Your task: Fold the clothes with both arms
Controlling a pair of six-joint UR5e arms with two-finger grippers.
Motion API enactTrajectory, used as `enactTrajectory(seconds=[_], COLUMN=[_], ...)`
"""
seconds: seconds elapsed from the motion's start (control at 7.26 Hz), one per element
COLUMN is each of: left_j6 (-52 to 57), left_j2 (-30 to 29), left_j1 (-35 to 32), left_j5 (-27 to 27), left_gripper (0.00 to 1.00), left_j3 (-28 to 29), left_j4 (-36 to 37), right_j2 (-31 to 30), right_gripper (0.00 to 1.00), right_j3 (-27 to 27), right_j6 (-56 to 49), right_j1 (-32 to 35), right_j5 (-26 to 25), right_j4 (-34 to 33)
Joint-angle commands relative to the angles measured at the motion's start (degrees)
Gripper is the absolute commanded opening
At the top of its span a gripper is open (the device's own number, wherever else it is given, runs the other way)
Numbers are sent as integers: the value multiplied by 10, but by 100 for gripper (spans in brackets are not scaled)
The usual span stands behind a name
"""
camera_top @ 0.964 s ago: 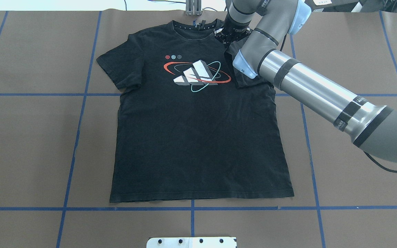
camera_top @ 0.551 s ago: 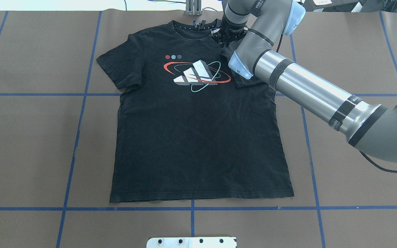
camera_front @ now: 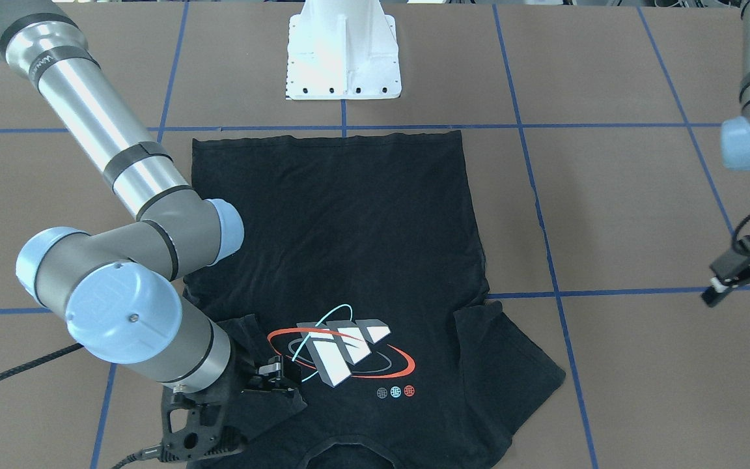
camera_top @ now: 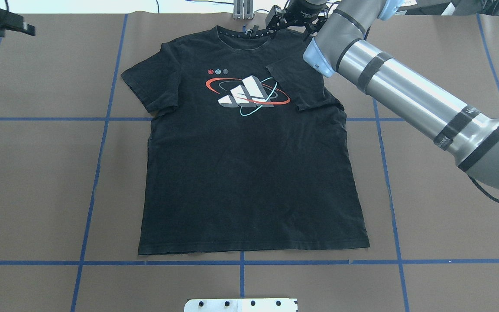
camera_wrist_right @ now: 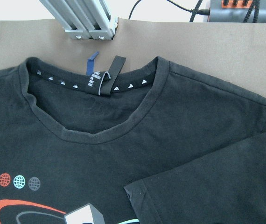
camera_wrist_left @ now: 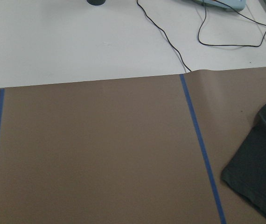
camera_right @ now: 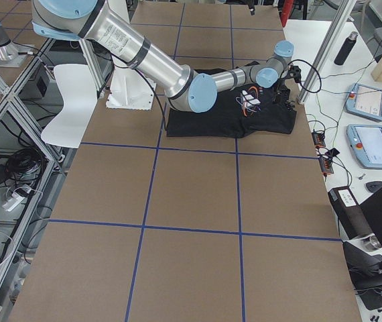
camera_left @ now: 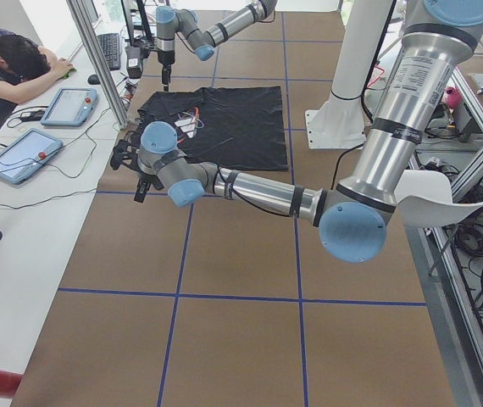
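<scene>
Over on my left, the left claw [camera_front: 741, 296] is hovering above bare brown tabletop [camera_top: 37, 173], its jaws spread and gripping nothing. Its wrist camera is showing me a blue tape line [camera_wrist_left: 200, 149] under it and a corner of black cloth off to the claw's right.

The black T-shirt [camera_top: 249, 173] is lying well apart from that claw, to its right. It is resting flat and print-up, with the collar [camera_top: 243, 34] pointing away from the robot's base. The sleeve [camera_top: 145, 82] nearer the left claw is lying spread out on the tabletop. The block logo [camera_top: 247, 93] with its red and cyan ellipses is facing up on the chest.

The other sleeve [camera_top: 306, 86] is lying folded inward over the chest, its edge just beside the logo.

The right arm [camera_top: 405, 95] is reaching in across that side, and the right claw [camera_top: 293, 24] is hanging above the shoulder next to the collar. Its jaws are parted and it is holding no cloth. Its wrist camera is looking down on the collar, the neck label [camera_wrist_right: 106, 77] and the folded sleeve below the claw, with an aluminium post [camera_wrist_right: 84, 21] standing just beyond.
</scene>
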Motion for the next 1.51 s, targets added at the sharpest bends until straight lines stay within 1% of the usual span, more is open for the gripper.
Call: enactTrajectory(seconds=[0.0, 0.14, 0.28, 0.41, 0.69, 0.83, 0.96, 1.1, 1.38], left_j6=[-105, -118, -119, -121, -123, -123, -123, -123, -122], left_j2=[-68, -85, -111, -137, -142, -142, -142, -143, -160], left_j1=[88, 109, 118, 129, 159, 167, 169, 170, 173], left_j5=[69, 113, 129, 160, 206, 207, 208, 220, 231], left_gripper=[99, 99, 98, 98, 98, 98, 95, 94, 93], left_j3=[85, 126, 167, 211, 237, 248, 254, 263, 290], left_j4=[-81, -114, -125, -126, -145, -151, -151, -151, -151], right_j2=[-76, -91, -94, -94, -93, -93, -92, -92, -91], right_gripper=[100, 100, 100, 100, 100, 100, 100, 100, 100], right_j3=[112, 141, 146, 146, 145, 145, 145, 144, 143], right_j6=[57, 87, 89, 90, 90, 90, 90, 90, 91], right_j1=[7, 6, 6, 4, -1, -5, -6, -7, -11], right_j5=[8, 8, 7, 6, 2, -1, -1, -1, -2], right_j4=[-2, -2, -2, -2, -2, -2, -2, -2, -2])
